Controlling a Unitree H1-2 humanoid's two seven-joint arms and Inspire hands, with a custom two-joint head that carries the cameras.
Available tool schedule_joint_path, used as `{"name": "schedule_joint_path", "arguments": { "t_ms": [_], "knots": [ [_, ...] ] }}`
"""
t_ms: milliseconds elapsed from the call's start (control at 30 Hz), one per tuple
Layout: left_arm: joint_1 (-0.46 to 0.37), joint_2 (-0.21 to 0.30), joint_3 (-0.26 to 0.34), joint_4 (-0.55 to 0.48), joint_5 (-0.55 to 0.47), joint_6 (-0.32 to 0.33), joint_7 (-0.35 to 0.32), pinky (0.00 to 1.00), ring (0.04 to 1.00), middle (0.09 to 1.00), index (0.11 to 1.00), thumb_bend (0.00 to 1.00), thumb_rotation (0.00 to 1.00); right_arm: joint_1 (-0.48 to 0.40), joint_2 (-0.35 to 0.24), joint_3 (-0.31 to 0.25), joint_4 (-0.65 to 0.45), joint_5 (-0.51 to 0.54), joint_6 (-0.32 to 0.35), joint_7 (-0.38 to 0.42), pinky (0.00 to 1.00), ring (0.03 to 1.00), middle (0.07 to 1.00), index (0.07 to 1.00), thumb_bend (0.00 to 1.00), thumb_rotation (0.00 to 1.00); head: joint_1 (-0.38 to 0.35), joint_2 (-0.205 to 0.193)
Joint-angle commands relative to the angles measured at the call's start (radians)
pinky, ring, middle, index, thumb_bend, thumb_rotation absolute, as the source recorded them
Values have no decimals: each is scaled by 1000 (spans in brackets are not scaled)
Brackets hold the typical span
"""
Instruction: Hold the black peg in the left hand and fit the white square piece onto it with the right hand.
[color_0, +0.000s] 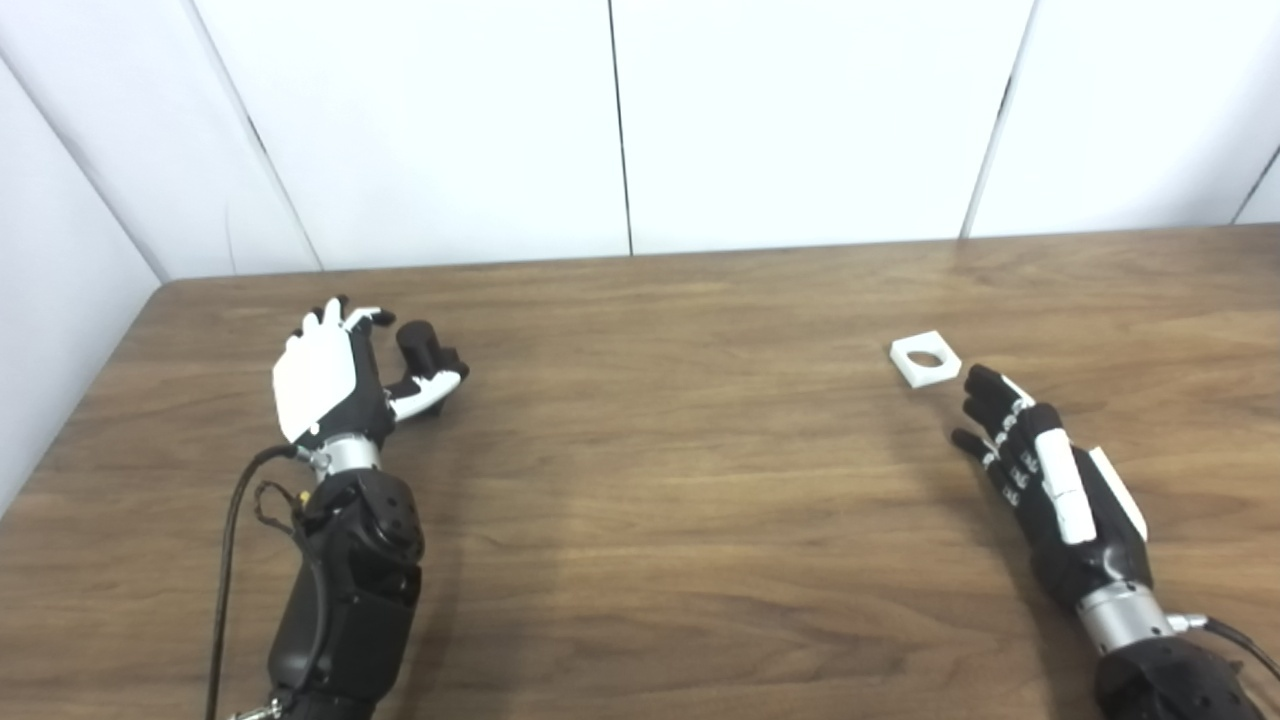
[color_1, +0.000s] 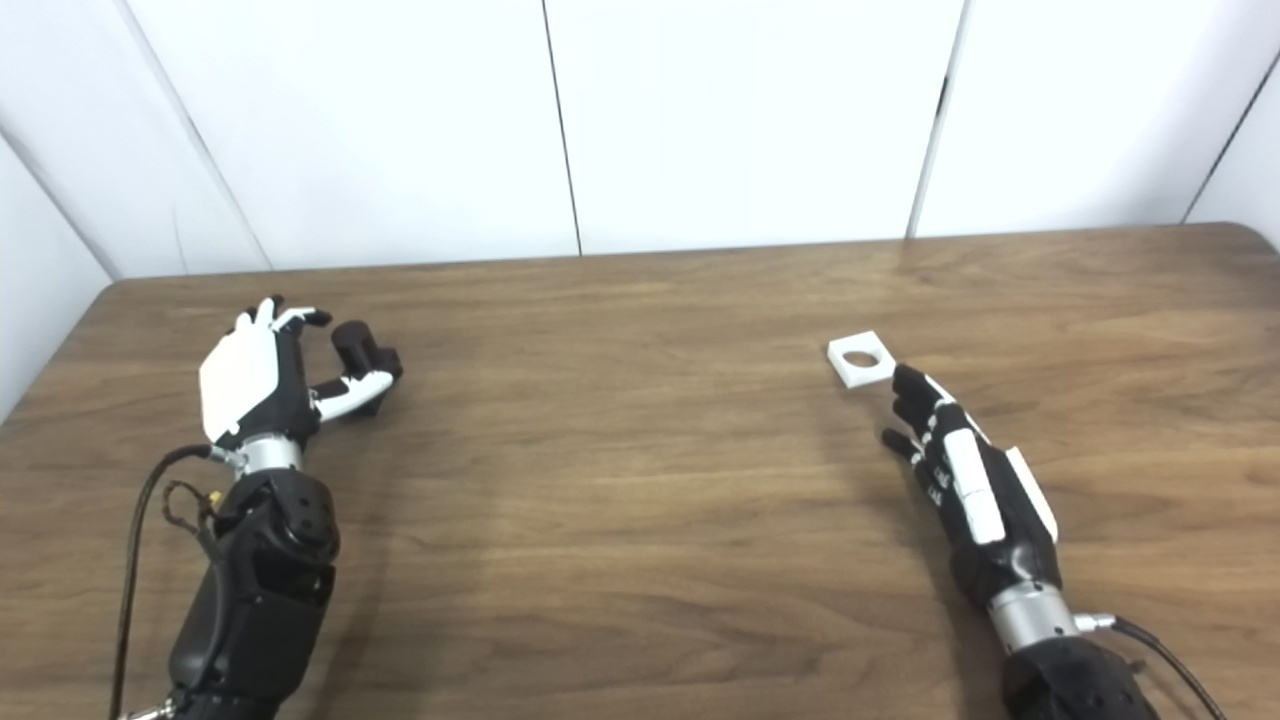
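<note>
curling loosely beside the upright black cylindrical peg (color_0: 418, 345), the left robot hand (color_0: 325, 375) grips nothing; the right robot hand (color_0: 1040, 470) lies open near the white square holed piece (color_0: 925, 358) on the brown wooden table (color_0: 660, 480).

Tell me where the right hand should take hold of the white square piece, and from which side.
Grip the white square piece by two opposite outer edges, coming down from above and from the near side, where the right hand already waits, open. It lies flat on the table, so only its thin rim offers purchase, and edge pinching probably keeps the round hole clear for the black peg.
</note>
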Motion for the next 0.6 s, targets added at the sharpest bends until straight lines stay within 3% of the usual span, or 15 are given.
{"name": "schedule_joint_path", "arguments": {
  "t_ms": [0, 567],
  "knots": [
    [-58, 25, 1, -1, 35, 0, 19, 1000, 1000, 956, 748, 817, 457, -14, -6, -2, -40, -4, -43, 0, 887, 948, 929, 887, 687, 901, 3, 0],
    [-58, 26, -13, 55, 37, -2, 33, 1000, 1000, 938, 735, 822, 452, -10, -25, -12, -24, 21, -50, 20, 884, 948, 926, 884, 705, 872, 18, 6]
  ]
}}
